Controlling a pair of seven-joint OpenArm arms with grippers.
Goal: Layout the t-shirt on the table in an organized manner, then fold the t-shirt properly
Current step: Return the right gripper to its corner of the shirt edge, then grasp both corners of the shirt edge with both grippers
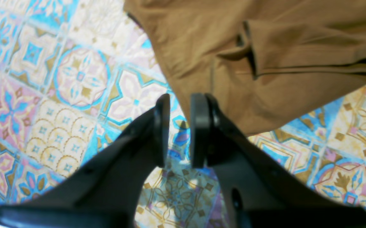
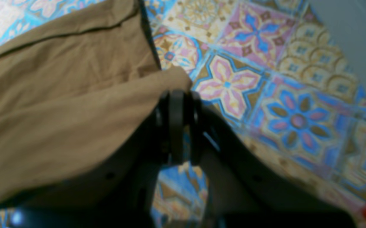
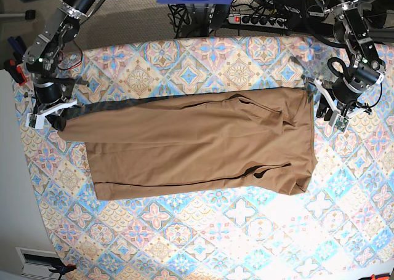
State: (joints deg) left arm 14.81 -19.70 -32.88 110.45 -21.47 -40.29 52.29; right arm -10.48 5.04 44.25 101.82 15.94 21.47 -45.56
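Two pincers on the job: one clamped on cloth, one empty.

My right pincer (image 2: 176, 126) has its jaws pressed together on a corner of the t-shirt (image 3: 197, 144), pinching that tan fabric well above the counter (image 3: 203, 231). My left pincer (image 1: 180, 129) hangs with only a narrow gap between its pads, gripping nothing, just beside the shirt's far edge and over bare tile-pattern cloth. From the base view the shirt lies stretched across the middle of the counter, mostly flat, with creases and a doubled-over patch near the left pincer's end. I judge the laying-out close to done but not tidy; smoothing that bunched end and all the folding are still ahead.
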